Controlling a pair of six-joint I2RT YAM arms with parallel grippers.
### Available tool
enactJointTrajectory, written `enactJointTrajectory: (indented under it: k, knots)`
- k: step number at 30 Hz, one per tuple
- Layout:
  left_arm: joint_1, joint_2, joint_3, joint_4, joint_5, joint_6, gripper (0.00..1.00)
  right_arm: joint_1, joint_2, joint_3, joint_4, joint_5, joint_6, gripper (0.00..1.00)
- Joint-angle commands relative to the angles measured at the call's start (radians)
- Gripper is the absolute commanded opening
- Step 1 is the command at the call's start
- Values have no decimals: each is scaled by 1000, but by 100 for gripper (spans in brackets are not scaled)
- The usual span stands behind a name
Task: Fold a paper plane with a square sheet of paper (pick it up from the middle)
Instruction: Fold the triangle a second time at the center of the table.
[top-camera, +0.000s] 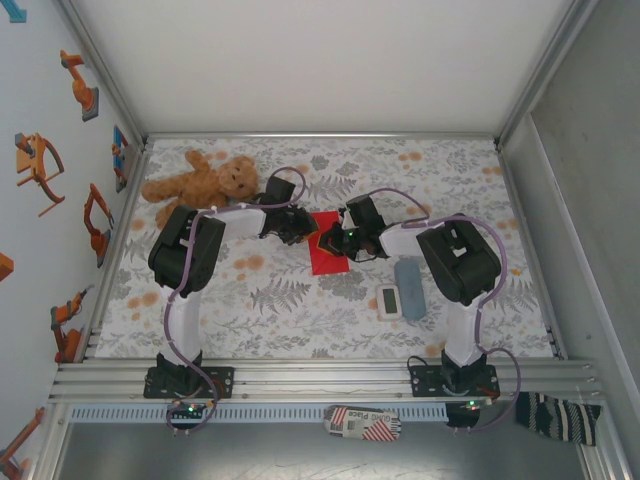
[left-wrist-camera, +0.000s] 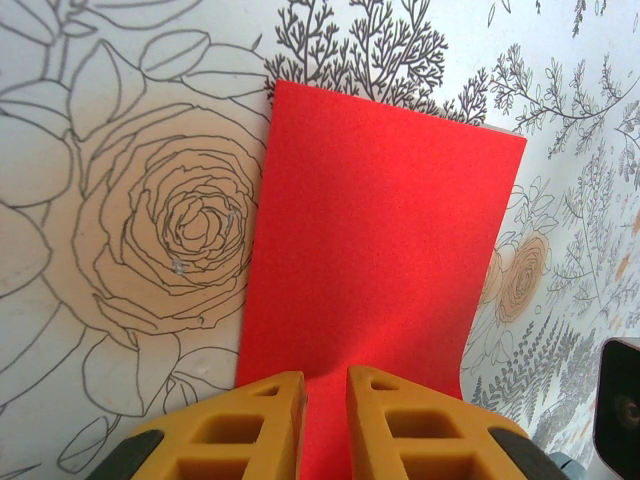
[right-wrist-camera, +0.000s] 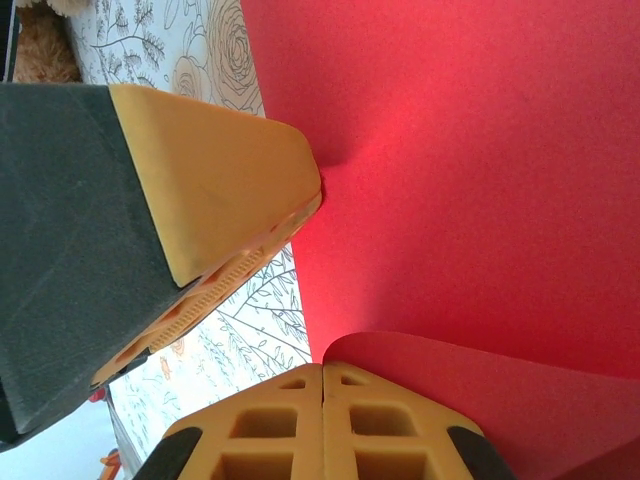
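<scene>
Pinching a raised edge of the square sheet of paper (right-wrist-camera: 480, 150), the right gripper (right-wrist-camera: 322, 368) is closed. The left gripper (left-wrist-camera: 325, 378) has its fingers nearly together; I cannot tell if it grips. The sheet lies flat ahead of it.

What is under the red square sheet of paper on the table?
The flower-printed table cover shows around the square sheet of paper, so the sheet lies on it. The part directly beneath is covered by the paper and cannot be seen.
</scene>
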Motion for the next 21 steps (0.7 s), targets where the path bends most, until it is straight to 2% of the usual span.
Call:
enactJointTrajectory:
  k: [1,21]
  knots:
    - [5,33,-31,-99,-41,12,21,6,22,23,2,0,-8,0]
    - [5,30,-35,-100,-41,10,21,7,42,28,-18,12,-10,0]
